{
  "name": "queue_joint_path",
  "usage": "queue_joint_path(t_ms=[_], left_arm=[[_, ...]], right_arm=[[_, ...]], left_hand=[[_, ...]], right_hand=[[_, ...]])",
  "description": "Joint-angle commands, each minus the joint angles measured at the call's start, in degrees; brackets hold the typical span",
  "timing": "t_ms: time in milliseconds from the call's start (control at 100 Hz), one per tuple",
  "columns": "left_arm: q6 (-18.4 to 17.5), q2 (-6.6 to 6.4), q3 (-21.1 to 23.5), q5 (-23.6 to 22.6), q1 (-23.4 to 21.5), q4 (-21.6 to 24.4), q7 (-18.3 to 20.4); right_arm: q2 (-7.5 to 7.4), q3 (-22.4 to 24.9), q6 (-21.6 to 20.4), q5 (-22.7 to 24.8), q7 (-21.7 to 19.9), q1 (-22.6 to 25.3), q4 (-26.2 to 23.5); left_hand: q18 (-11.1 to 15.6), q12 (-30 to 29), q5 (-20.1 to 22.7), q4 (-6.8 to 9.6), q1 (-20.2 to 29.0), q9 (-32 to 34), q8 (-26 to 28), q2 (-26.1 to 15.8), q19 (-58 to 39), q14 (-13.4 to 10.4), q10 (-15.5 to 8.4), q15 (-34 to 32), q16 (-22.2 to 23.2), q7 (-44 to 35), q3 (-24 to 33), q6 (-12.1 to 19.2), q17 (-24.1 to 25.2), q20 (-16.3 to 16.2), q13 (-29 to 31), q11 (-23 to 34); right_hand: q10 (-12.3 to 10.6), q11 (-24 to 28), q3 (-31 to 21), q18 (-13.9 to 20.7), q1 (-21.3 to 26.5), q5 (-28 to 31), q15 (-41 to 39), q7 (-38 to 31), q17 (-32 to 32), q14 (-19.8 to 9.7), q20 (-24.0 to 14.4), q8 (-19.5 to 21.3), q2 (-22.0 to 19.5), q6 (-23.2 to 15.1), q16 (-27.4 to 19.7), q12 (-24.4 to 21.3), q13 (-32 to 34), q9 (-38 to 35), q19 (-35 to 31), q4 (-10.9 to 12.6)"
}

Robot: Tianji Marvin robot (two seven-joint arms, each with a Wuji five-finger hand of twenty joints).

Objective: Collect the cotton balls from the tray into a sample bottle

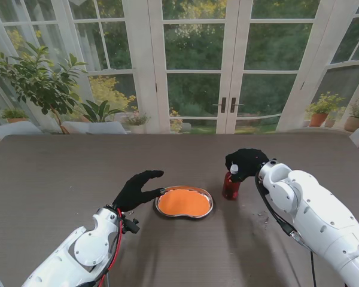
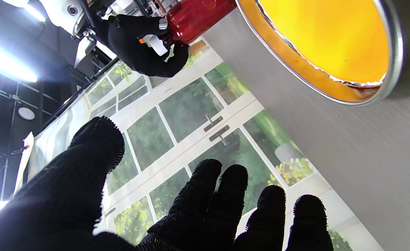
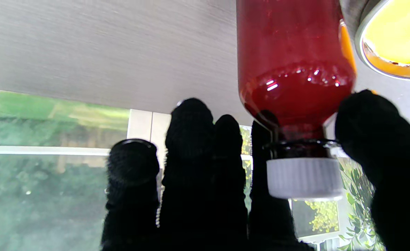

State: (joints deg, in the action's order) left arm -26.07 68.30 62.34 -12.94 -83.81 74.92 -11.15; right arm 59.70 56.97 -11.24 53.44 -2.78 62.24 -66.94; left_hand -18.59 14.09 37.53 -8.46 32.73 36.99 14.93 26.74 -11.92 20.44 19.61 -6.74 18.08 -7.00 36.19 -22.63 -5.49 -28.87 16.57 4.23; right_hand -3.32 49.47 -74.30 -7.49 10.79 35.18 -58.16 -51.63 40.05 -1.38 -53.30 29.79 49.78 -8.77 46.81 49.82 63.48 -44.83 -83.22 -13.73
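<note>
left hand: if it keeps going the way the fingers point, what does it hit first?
Probably the tray: the left hand points right at its near rim, fingers open. Height over the table is unclear.

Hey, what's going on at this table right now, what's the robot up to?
The right hand is closed around the neck of a red sample bottle, which stands capped with a white cap just right of the tray. The left hand hovers open at the tray's left rim, holding nothing. The tray's orange inside shows no cotton balls that I can make out.
</note>
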Motion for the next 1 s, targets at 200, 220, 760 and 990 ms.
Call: queue_joint_path(t_ms=[200, 220, 760, 990], left_arm=[[0.1, 0.07, -0.2, 0.3, 0.1, 0.0, 1.2], [0.1, 0.07, -0.2, 0.3, 0.1, -0.1, 1.2], [0.0, 0.15, -0.3, 0.5, 0.2, -0.2, 1.2], [-0.1, 0.2, -0.2, 0.7, 0.1, -0.2, 1.0]], right_arm=[[-0.28, 0.3, -0.5, 0.6, -1.2, 0.6, 0.1], [-0.27, 0.3, -0.5, 0.6, -1.2, 0.6, 0.1], [0.25, 2.7, 1.7, -1.2, -2.0, 0.7, -2.2], [1.41, 7.3, 7.8, -5.0, -1.5, 3.6, -7.7]], left_hand=[[-0.1, 0.3, 1.0, 2.13, 0.6, 0.6, 0.4, -2.2, 2.0, 0.3, -0.8, -0.4, 0.4, -0.3, -0.3, 6.7, -0.5, -0.7, 1.3, 0.1], [-0.1, 0.3, 1.1, 2.13, 0.6, 0.6, 0.4, -2.2, 2.0, 0.2, -0.8, -0.4, 0.4, -0.3, -0.3, 6.9, -0.5, -0.7, 1.2, 0.1], [-0.1, 0.3, 0.8, 2.13, 0.6, 0.5, 0.3, -2.4, 2.0, 0.3, -1.1, -0.3, 0.4, -0.2, -0.6, 7.2, -0.5, -0.7, 1.1, 0.1], [-0.2, 0.3, 0.3, 2.14, 0.6, 0.2, 0.3, -2.7, 2.0, 0.3, -1.4, -0.2, 0.3, 0.0, -0.8, 7.5, -0.4, -0.7, 1.0, 0.0]], right_hand=[[2.3, -4.2, 3.0, -1.7, -5.7, -7.5, 4.7, 8.5, -3.0, 2.8, -1.7, -2.9, 0.2, 1.8, -2.9, -4.8, -5.7, 7.7, 2.4, 1.3], [2.5, -4.7, 3.2, -1.7, -6.1, -8.4, 5.2, 9.3, -3.2, 2.9, -1.8, -3.2, 0.1, 1.9, -3.1, -5.4, -6.1, 8.5, 2.5, 1.3], [5.4, -16.1, 11.7, -4.5, -13.9, -19.1, 27.3, 16.4, -8.6, 7.9, 1.0, -8.7, -11.8, 2.0, -15.6, -21.6, -15.4, 18.5, 12.2, 1.5], [5.1, -18.6, 18.3, -6.1, -12.4, -17.9, 36.6, 17.2, -11.7, 8.4, 5.8, -8.6, -19.1, 0.9, -21.2, -24.2, -17.7, 17.5, 20.7, 2.7]])
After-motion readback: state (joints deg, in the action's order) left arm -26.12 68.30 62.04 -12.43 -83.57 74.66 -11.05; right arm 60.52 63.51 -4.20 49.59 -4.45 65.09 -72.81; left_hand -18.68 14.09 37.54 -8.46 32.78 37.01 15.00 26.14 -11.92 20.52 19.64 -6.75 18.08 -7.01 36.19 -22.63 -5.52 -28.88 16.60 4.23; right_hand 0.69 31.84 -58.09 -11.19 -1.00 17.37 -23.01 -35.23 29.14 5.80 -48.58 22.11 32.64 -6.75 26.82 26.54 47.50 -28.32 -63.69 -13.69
